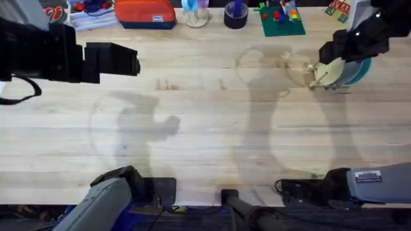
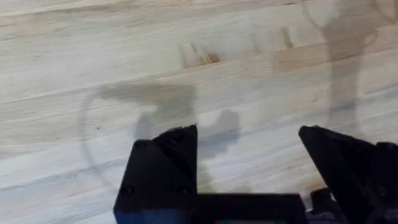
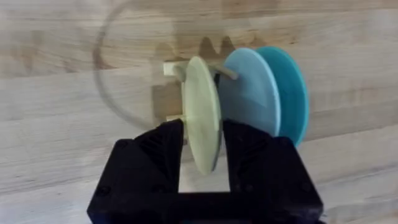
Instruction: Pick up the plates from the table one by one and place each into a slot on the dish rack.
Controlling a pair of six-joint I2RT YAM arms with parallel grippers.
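Observation:
The small wooden dish rack stands at the far right of the table. A pale blue plate and a teal plate stand upright in it. A cream-yellow plate stands on edge to the left of them, at the rack's pegs. My right gripper is opening around that plate, one black finger on each side. Over bare wood at the far left, my left gripper hangs open and holds nothing.
Along the back edge lie an orange-red pouch, a glass, a black tape roll and a green baseplate with bricks. Wide bare wood spans the middle and front of the table.

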